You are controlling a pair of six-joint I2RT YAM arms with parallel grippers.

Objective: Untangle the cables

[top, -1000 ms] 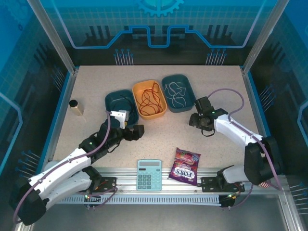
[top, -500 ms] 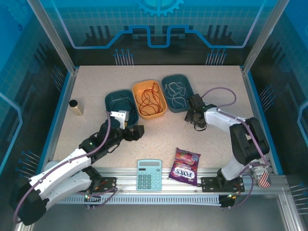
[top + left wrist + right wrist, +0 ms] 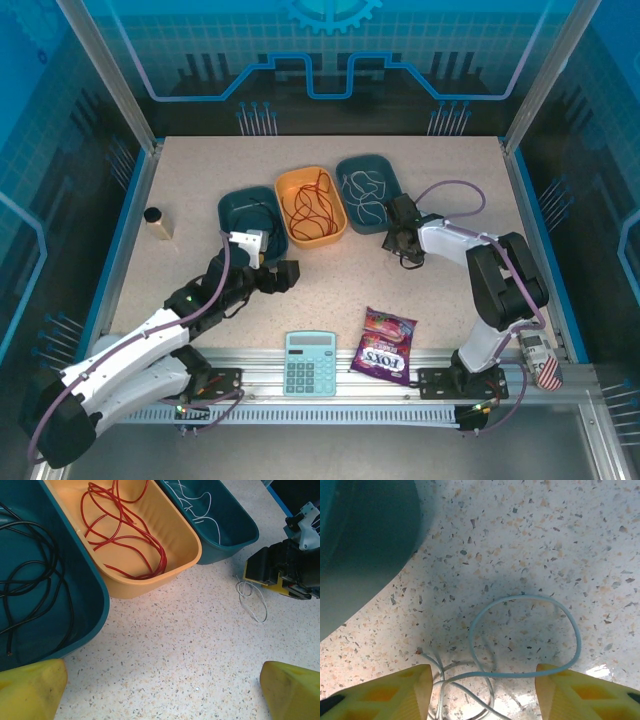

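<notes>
Tabletop (image 3: 190,190) first, since from my remote seat the top view tells most of the story: three trays sit in a row around its 12 o'clock, and each holds one colour. The left teal tray (image 3: 95,605) has the black cable (image 3: 59,572) lying in slack loops, the orange tray (image 3: 150,582) has the red cable (image 3: 125,537), and the right teal tray (image 3: 230,545) has the white cable (image 3: 200,505). None crosses a rim into its neighbour, so I judge the sorting mostly done. A calculator (image 3: 310,363) and a sweets bag (image 3: 385,345) lie near the table's 6 o'clock, well apart from all this. What is left, as far as I can see, is a loose pale strand (image 3: 520,596) on the bare surface at the right teal tray's 5 o'clock, near its wall (whether it is a separate piece I cannot tell). The right gripper (image 3: 482,690) hangs low over it, pads spread, with the strand's small coil lying between them, not pinched. The left gripper (image 3: 162,690) sits at the left teal tray's 5 o'clock, pads wide apart with nothing between. My guess is that closing on the strand and dropping it in with the white one would finish the job.
</notes>
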